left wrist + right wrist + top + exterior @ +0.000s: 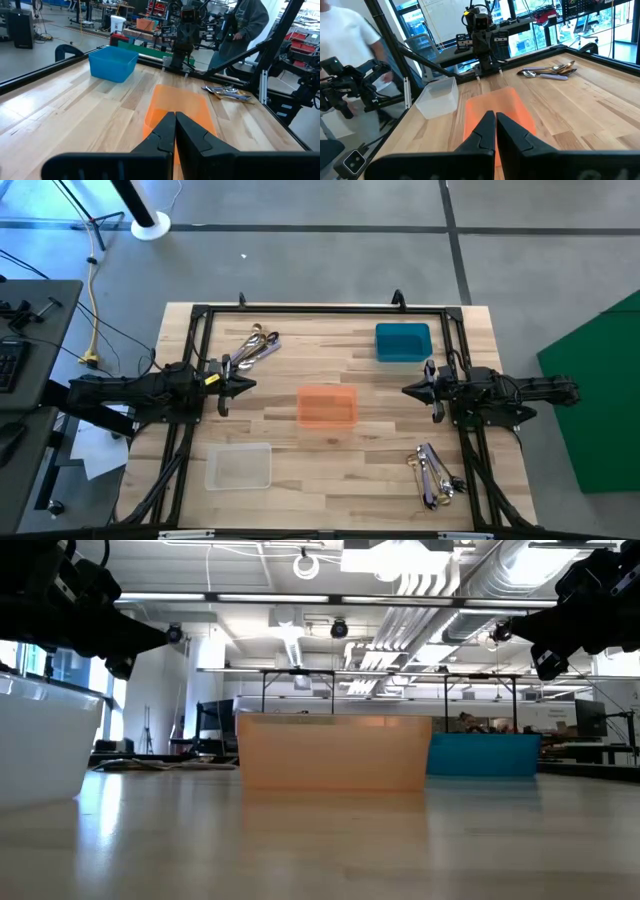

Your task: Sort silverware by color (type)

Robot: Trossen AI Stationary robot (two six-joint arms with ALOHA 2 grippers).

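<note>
Looking down from the high view, I've got three bins on the table (300,340): the orange bin (327,406) at centre, the blue bin (403,342) upper right, the clear bin (239,466) lower left, all holding nothing that I can see. One silverware pile (256,348) lies upper left, another silverware heap (433,473) lower right. My left gripper (243,384) and right gripper (410,390) face each other across the orange bin, fingers pressed together, holding nothing.

Low view: the orange bin fills the middle, blue behind it to the right, clear at the left edge; I can't see inside them.

Left wrist: fingers together, orange bin beyond the tips, blue bin at upper left.

Right wrist: fingers together, clear bin left of centre, cutlery upper right.
</note>
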